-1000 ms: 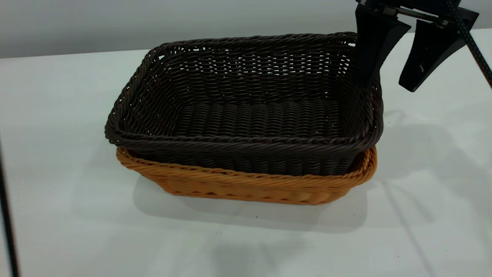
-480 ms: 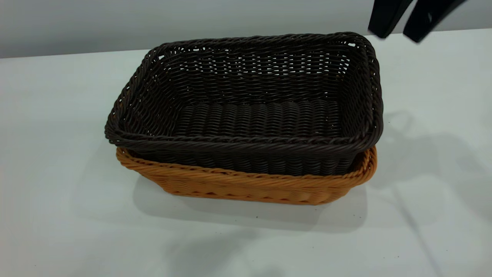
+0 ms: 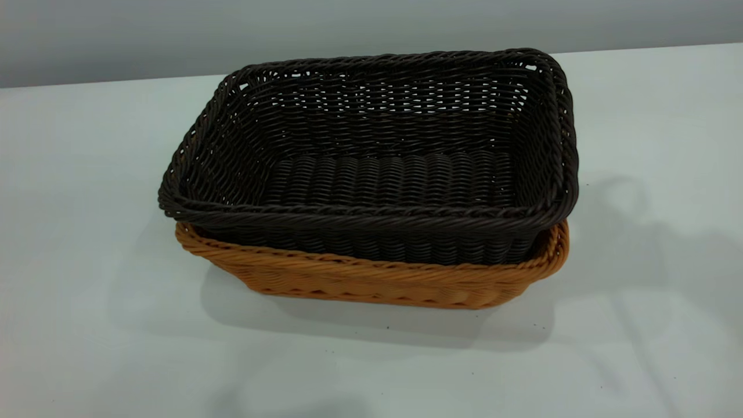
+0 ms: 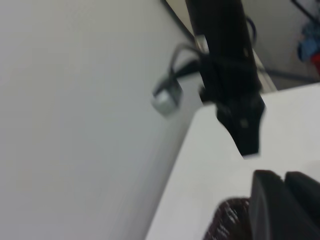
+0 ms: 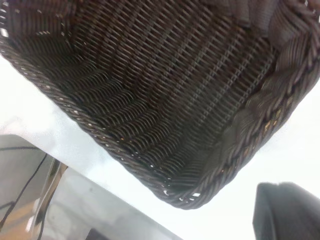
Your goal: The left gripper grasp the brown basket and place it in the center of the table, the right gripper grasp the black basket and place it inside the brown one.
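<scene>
Black basket (image 3: 371,157) sits nested inside brown basket (image 3: 371,278) at centre frame on table (image 3: 87,319). The left gripper is nearly closed and the right gripper is closed.

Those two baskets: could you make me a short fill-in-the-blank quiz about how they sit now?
1. The black basket sits ____ the brown basket.
2. The brown basket stands on the white ____.
3. The black basket holds ____ inside.
4. In the exterior view, ____ pincers appear.

Missing words: inside; table; nothing; no

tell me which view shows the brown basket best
The exterior view: the brown basket shows its rim and front wall under the black basket. The right wrist view shows only the black one; the left wrist only a dark corner.
</scene>
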